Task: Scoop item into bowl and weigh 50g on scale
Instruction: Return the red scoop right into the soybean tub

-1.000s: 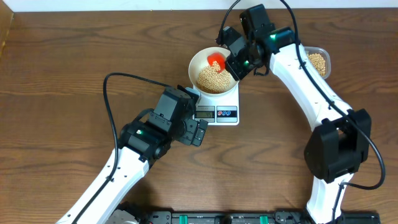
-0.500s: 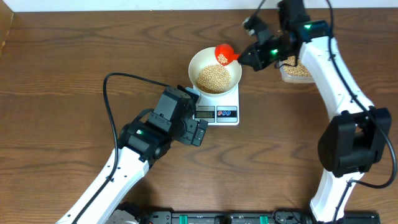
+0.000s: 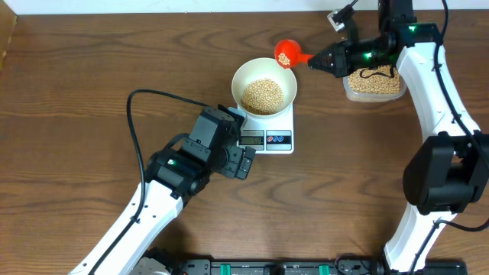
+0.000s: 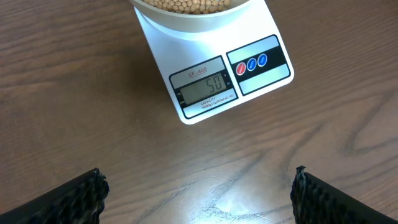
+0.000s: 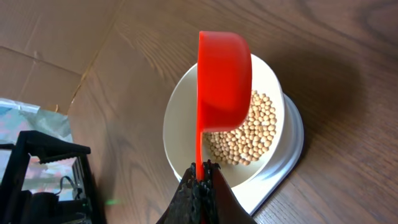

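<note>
Beans (image 3: 263, 95) in cream bowl (image 3: 238, 76) on white scale (image 3: 269, 140) reading 50, right fingers (image 3: 322, 61) clamped on red scoop (image 3: 287, 53) beside bowl, left fingers (image 4: 69, 196) spread wide above surface (image 4: 93, 124) before scale

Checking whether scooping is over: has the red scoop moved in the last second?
Yes. In the overhead view the red scoop has left the inside of the bowl, crossing its rim toward the clear tub.

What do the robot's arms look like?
The left arm and right arm are smooth white tubes with chunky black joints. Each has a tiny green light and thin black cables. The left end effector and right end effector are black. The left one's fingers look bumpy.
</note>
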